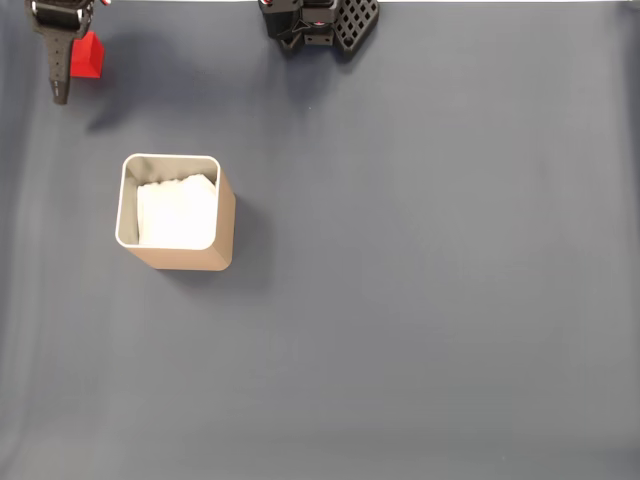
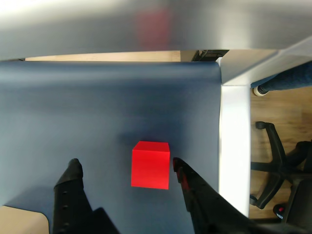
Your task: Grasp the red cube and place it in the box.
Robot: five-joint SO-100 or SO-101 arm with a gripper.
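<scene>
Risk: the right finger [image 2: 183, 178] in the wrist view sits just beside the cube [image 2: 150, 165], the left one well apart; closing unevenly could shove or twist it away.
Fingers [image 2: 126, 166]: spread wide, holding nothing, cube between them.
Cube: on the bench [image 1: 420, 300], top-left corner of the fixed view [image 1: 88, 55].
Box [image 1: 222, 225]: below the cube there, apart from it.
Arm: reached out to that corner, fingers [image 1: 62, 80] pointing down-frame.
</scene>
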